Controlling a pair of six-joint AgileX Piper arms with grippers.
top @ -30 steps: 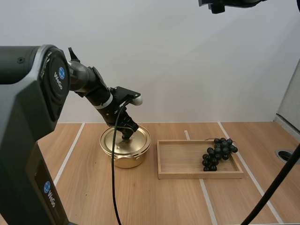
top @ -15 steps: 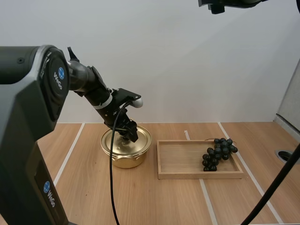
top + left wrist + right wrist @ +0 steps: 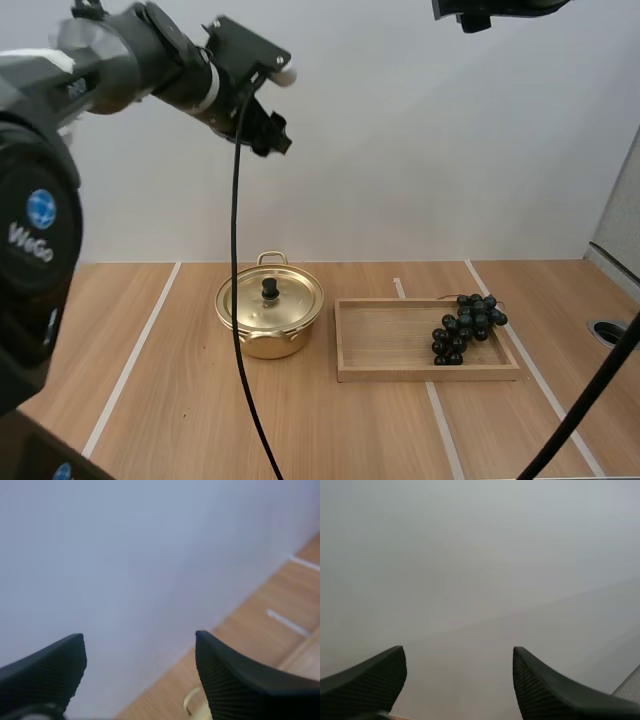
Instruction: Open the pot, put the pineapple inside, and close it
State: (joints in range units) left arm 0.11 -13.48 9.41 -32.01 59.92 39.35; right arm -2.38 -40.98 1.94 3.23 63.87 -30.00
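Pot (image 3: 265,340), lid (image 3: 270,300) on, stands on the wooden table (image 3: 200,420) at 6 o'clock from the left gripper (image 3: 275,138), well below it. That gripper's fingers are parted and empty, and the right gripper (image 3: 459,655) is parted too. At the pot's 3 o'clock, a wooden tray (image 3: 425,374) holds a bunch of grapes (image 3: 465,325). A white wall (image 3: 420,150) stands behind.

My left arm (image 3: 130,60): rounded dark grey casing, with a white band (image 3: 208,88) ahead of the wrist. The near link carries a blue round badge (image 3: 40,212) above white "WeGo" lettering. I log the left gripper (image 3: 276,142) as black and blocky. On the right gripper (image 3: 458,652), the fingers (image 3: 555,692) are matte black wedges with finely ribbed inner faces.
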